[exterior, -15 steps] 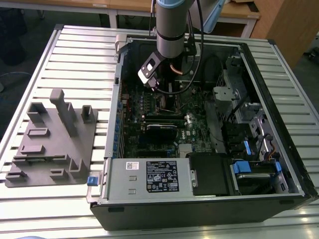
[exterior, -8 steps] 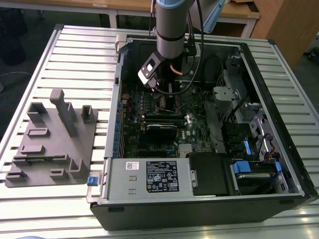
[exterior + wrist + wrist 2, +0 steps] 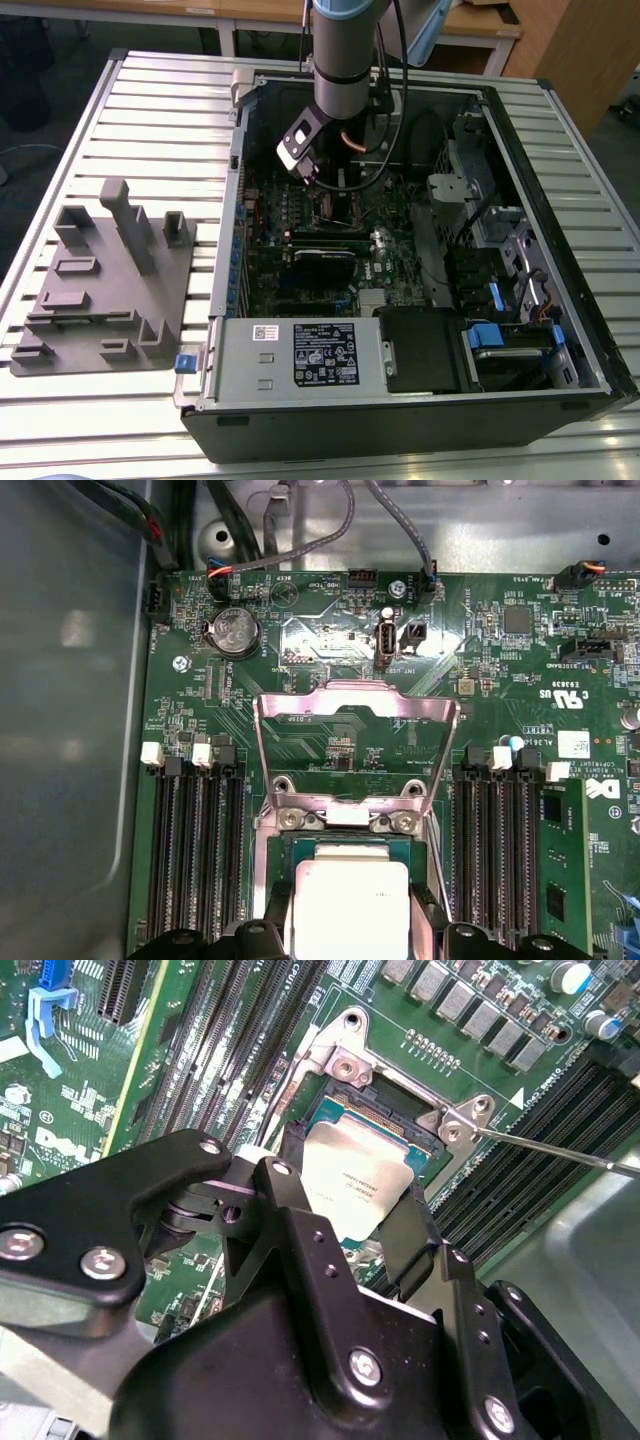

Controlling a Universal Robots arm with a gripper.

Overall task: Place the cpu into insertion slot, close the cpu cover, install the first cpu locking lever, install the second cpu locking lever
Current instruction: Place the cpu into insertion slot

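The cpu point(image 3: 350, 912), a flat square chip with a silvery-grey top, sits between my gripper's point(image 3: 352, 925) black fingers point(image 3: 277, 905), which close on two opposite edges. In the second wrist view the cpu point(image 3: 352, 1182) hangs right over the insertion slot point(image 3: 372, 1120), whose dark socket with its metal rim shows past the chip's far edge. The gripper point(image 3: 350, 1200) covers the slot's near half. The cpu cover point(image 3: 355, 692) stands swung open and upright behind the slot point(image 3: 345, 832). A thin metal locking lever point(image 3: 560, 1150) sticks out sideways, unlatched. In the exterior view the gripper point(image 3: 332, 192) reaches down into the case.
Long black memory slots point(image 3: 195, 860) flank the socket on both sides point(image 3: 510, 850). Cables point(image 3: 300, 530) run along the case wall. The open computer case point(image 3: 236, 200) lies on a slatted table, with a grey fixture block point(image 3: 100, 280) at the exterior view's left.
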